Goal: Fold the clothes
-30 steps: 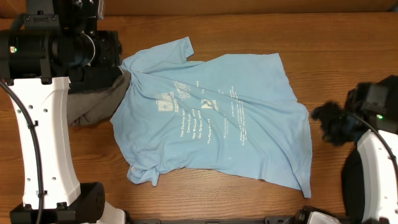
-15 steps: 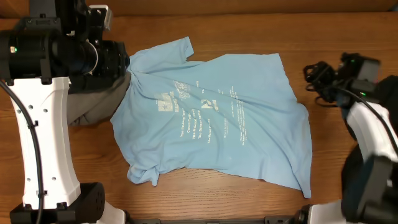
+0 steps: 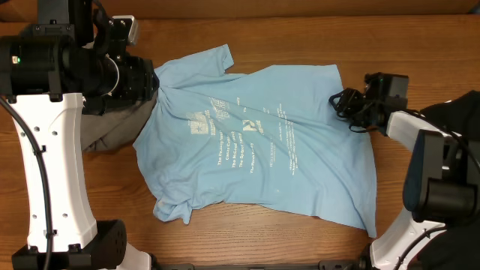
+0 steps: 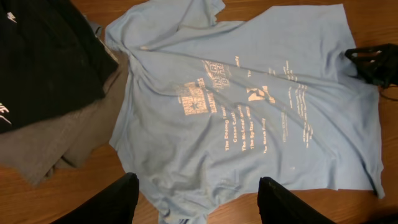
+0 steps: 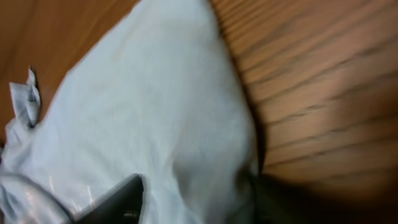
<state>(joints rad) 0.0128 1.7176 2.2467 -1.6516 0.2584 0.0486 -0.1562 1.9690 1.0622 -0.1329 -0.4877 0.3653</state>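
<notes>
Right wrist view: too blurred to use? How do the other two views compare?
Right wrist view: blurred throughout, the light-blue T-shirt and table grain smeared. Overhead view: sharp, evenly lit, no glare, lettering crisp. Left wrist view: shirt sharp, the end effector's fingers dark and soft at the bottom edge.

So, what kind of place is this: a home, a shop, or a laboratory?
Most likely a robotics laboratory: two white robot arms stand at a wooden table, with a light-blue T-shirt spread out, a grey garment and a black garment beside it.
</notes>
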